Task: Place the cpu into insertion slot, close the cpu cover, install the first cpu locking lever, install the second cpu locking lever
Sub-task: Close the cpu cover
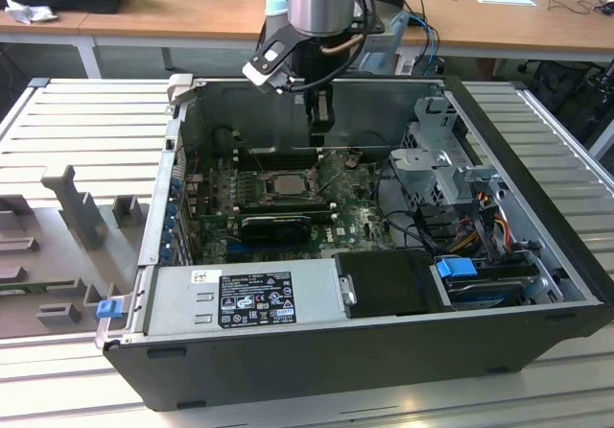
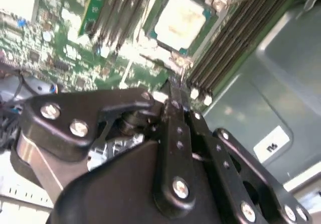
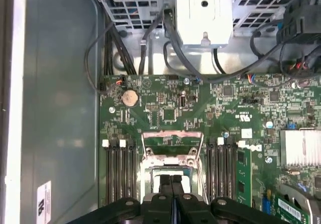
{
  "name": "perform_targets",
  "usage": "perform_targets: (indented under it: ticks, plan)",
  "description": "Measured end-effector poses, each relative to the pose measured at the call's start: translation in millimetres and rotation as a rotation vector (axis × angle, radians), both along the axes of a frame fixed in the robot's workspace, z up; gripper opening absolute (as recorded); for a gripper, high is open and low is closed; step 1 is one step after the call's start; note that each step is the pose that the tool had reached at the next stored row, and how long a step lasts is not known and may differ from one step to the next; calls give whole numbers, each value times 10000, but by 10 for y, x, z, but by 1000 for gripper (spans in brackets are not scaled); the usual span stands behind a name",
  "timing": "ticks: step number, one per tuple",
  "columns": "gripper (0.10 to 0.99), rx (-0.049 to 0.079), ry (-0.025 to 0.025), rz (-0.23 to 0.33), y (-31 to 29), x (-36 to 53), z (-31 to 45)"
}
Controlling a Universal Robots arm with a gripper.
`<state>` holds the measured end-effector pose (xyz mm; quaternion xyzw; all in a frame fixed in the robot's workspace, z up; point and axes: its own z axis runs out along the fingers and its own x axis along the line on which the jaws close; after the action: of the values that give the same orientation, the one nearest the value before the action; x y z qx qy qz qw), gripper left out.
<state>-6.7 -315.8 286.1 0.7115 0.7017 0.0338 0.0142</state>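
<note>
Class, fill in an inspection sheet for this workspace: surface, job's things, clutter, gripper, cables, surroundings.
Surface: ribbed metal table carrying an open computer case.
Job's things: cpu sits in the insertion slot; cpu cover looks raised.
Clutter: grey moulded fixtures, blue clip.
Gripper: gripper shut, over the slot.
Cables: black bundle; coloured wires.
Surroundings: wooden desks.

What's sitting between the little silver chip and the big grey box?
In the exterior view, a long black ribbed block lies between the cpu and the grey power supply box.
</note>
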Motion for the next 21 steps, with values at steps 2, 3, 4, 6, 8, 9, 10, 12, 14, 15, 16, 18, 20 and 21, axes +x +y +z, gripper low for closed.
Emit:
perform_targets:
  ticks: [2, 3, 4, 6, 8, 9, 10, 12, 14, 15, 16, 18, 20, 21]
  plan:
    - [106, -1, 11, 2, 0, 152, -7]
    - [106, -2, 12, 10, 0, 182, -14]
    - [106, -1, 10, 47, 0, 199, -26]
    - [106, -1, 11, 215, 0, 212, -66]
    - [106, -1, 26, 259, 0, 230, -104]
    - [106, -1, 43, 258, 0, 246, -121]
    - [106, -1, 61, 259, 0, 266, -133]
    - [106, 0, 164, 258, 0, 331, -178]
    - [106, 0, 278, 259, -1, 413, -189]
    - [106, 3, 286, 289, 0, 456, -192]
    - [106, 2, 287, 343, 0, 483, -197]
    - [106, -2, 287, 446, -1, 515, -211]
    - [106, 2, 304, 454, 0, 553, -224]
    - [106, 3, 320, 452, 0, 569, -231]
